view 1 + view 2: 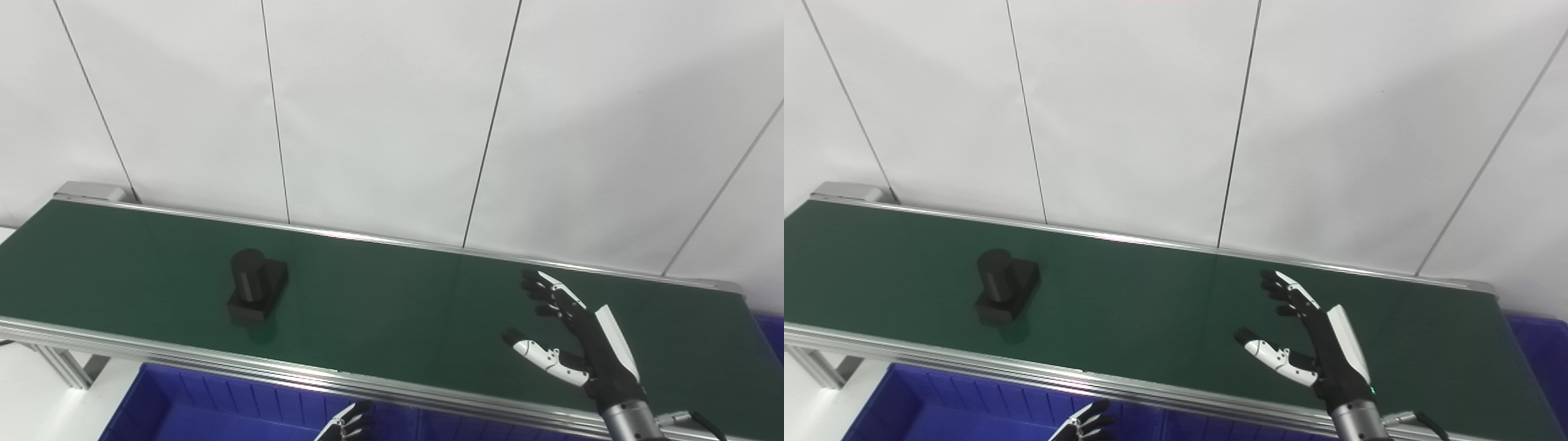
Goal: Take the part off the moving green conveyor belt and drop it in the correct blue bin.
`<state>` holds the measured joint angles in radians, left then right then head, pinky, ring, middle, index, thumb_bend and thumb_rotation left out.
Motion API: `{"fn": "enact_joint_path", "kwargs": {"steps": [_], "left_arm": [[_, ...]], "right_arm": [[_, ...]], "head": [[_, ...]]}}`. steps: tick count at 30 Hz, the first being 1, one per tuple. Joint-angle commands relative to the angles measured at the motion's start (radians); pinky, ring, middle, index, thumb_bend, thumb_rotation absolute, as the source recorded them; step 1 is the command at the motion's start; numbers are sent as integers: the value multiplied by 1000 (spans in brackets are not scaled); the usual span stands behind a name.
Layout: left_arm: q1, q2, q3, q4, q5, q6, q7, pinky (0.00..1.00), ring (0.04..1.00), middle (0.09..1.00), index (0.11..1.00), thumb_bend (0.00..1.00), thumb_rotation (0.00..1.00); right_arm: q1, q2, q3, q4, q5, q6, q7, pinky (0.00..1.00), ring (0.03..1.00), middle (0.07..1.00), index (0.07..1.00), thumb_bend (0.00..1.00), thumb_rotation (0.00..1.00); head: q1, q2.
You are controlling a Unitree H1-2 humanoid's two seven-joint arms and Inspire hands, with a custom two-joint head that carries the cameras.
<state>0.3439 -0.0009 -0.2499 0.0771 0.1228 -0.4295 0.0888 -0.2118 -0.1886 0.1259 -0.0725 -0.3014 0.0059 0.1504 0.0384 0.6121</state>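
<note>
Left eye view, part: the black part (257,286), a short cylinder standing on a square block, sits upright on the green conveyor belt (392,294), left of centre and nearer the near rail.
Left eye view, right robot hand: the right robot hand (572,340) hovers over the right stretch of the belt, released, fingers spread and thumb apart, grasping nothing, well apart from the part.
Left eye view, left robot hand: only the fingertips of the left robot hand (349,424) show at the bottom edge, in front of the blue bin (184,404); I cannot tell whether it is released or clenched.
Left eye view, second bin: a sliver of another blue bin (773,334) shows past the belt's right end.
Right eye view, layout: the same spacing holds; the part (1006,293) lies far left of the open right robot hand (1311,346), with bare belt between them.
Right eye view, advice: judging by this, the step in hand is the intercept. Keep the right robot hand open and low, palm facing left. Close around the cylinder, thumb opposing the fingers, since the block looks too wide to span.
Right eye view, risk: closing late may knock the part over.
</note>
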Motion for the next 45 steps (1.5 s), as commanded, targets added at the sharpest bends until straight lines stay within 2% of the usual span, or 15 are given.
{"fn": "enact_joint_path", "kwargs": {"steps": [1,8,14,20,24,32,39,44,45], "left_arm": [[8,-8,3,-37,-4,-38,-10,664,757,815,863,621,807],[6,-1,6,-36,-2,-40,-11,663,757,815,866,605,825],[8,3,20,-48,-12,-35,-24,665,760,817,870,607,830],[11,7,30,-47,-28,-37,-47,689,772,827,880,570,829],[11,5,37,-55,-23,-35,-55,681,766,822,877,563,820],[21,0,52,-68,-19,-30,-62,675,767,821,880,593,825],[26,1,52,-74,-26,-29,-74,680,765,823,874,524,798],[25,-6,54,-65,-19,-34,-72,673,757,814,868,572,783],[24,-7,54,-64,-16,-35,-72,672,756,813,868,576,781]], "right_arm": [[-48,-5,3,-19,2,-12,0,750,835,837,863,605,499],[-94,0,32,17,-15,-13,5,728,817,827,861,595,500],[-113,26,57,24,-41,39,11,742,829,835,868,597,492],[-127,43,80,64,-58,4,-4,756,835,836,870,607,498],[-136,50,91,73,-79,14,-8,749,831,837,871,627,524],[-158,77,102,97,-86,23,-8,738,832,845,875,627,511],[-201,88,119,181,-94,-16,-23,773,836,845,880,616,514],[-210,100,126,211,-83,-10,-20,782,844,851,882,605,460],[-212,102,128,219,-83,-16,-22,781,844,851,882,604,453]], "head": [[-4,1],[-38,-5],[-111,-7],[-125,-15],[-128,-16],[-187,-28],[-128,-29],[-92,-31],[-61,-32]]}}
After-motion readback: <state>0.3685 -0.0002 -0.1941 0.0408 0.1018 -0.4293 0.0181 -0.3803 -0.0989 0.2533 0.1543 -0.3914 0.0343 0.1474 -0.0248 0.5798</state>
